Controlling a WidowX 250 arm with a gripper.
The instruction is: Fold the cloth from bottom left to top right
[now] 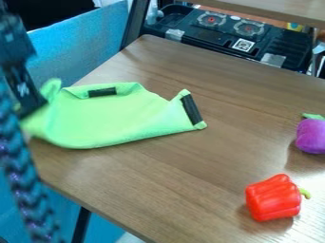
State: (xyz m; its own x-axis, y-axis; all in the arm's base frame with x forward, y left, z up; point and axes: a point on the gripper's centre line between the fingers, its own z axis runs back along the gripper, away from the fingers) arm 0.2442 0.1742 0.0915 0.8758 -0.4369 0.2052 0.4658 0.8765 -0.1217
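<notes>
At the left edge of the camera view hangs the black gripper (pixel 30 110), shut on the left end of the green cloth (pixel 108 118). That end is drawn up against the fingertips, and part of it is hidden behind them. From there the cloth stretches right across the left part of the table. Its right corner is turned up, with a black strip along the edge. Another black strip shows near its top edge, and a small green flap stands up just right of the gripper.
A red toy pepper (pixel 273 198) lies at the lower right of the wooden table (pixel 171 185). Near the right edge is a purple toy vegetable (pixel 311 135). Behind the table stands a black case (pixel 244 35). A dark braided cable (pixel 22 180) hangs at the lower left.
</notes>
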